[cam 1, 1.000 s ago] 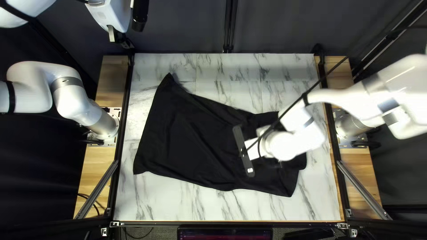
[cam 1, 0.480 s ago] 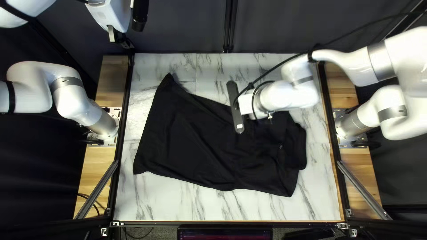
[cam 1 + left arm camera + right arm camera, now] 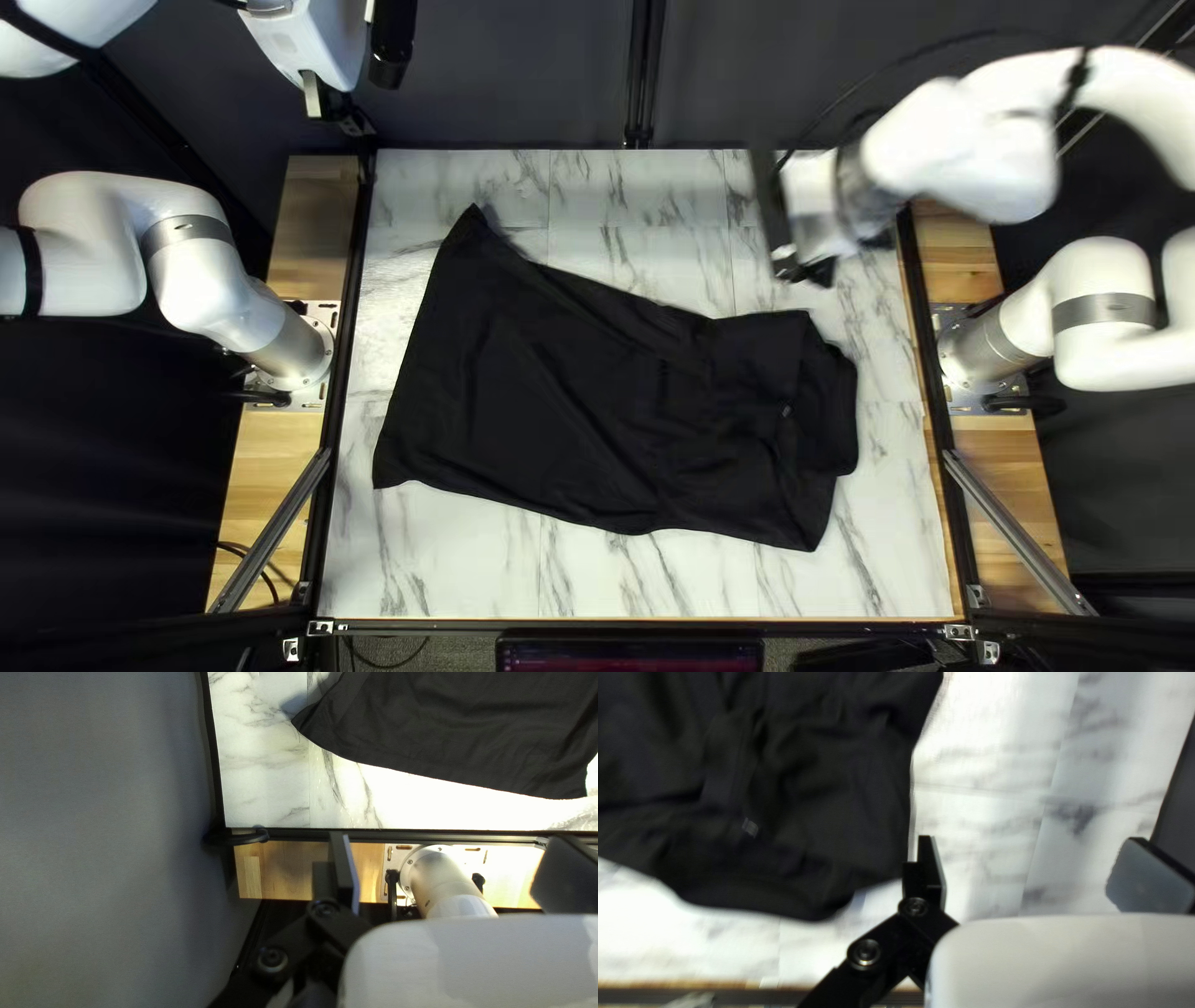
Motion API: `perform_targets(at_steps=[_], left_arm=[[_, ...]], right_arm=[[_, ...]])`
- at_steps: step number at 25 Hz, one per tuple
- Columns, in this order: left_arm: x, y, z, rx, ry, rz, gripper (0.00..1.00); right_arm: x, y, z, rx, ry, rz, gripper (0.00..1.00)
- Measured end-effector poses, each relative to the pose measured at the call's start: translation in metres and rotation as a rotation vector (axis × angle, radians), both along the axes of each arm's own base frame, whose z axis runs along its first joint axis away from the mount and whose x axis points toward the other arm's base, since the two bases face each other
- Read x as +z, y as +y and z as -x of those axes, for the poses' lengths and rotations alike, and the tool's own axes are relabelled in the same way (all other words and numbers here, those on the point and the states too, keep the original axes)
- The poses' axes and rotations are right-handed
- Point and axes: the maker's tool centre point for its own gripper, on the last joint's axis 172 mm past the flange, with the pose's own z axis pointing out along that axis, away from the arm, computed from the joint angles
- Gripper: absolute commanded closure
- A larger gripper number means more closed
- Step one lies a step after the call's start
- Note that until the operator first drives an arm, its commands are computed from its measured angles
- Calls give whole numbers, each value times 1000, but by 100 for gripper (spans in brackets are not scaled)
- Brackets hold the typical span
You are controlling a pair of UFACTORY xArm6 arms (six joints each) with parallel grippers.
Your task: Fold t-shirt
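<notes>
The black t-shirt (image 3: 560, 386) lies across the table, wide at its left end and layered and wrinkled at its right end. My right gripper (image 3: 815, 269) hangs blurred beyond the shirt's right end, toward the table's far edge. In the right wrist view, the open right gripper (image 3: 1041, 870) has marble tabletop under it, with the shirt (image 3: 803, 809) beside one finger. Off the table at the far left is my left gripper (image 3: 334, 105). Its wrist view shows the left gripper (image 3: 455, 872) open with nothing held, and the shirt (image 3: 461, 728) ahead of it.
The marble table (image 3: 436, 560) has dark rails at its sides, with wooden strips (image 3: 280, 467) outside them. My left arm's base (image 3: 299, 349) and right arm's base (image 3: 984, 349) stand there. A dark curtain (image 3: 523, 75) hangs behind the far edge.
My right arm has swung from over the shirt toward the far right, uncovering the shirt's right part. The shirt and left arm show no visible movement.
</notes>
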Motion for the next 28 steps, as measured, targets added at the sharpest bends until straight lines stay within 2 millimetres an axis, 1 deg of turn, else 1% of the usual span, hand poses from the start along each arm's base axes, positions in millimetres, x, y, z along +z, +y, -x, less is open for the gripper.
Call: perform_targets(at_steps=[1, 3, 24, 26, 28], left_arm=[[0, 0, 0, 0, 0, 0, 0], [0, 0, 0, 0, 0, 0, 0], [0, 0, 0, 0, 0, 0, 0], [-8, -1, -7, -7, 1, 7, 0], [-30, -3, -26, -28, 10, 15, 0]], right_arm=[[3, 2, 7, -8, -1, -9, 0], [4, 3, 11, -13, 0, -15, 0], [4, 3, 12, -13, 1, -17, 0], [4, 3, 12, -13, 1, -17, 0], [4, 3, 12, -13, 1, -17, 0]])
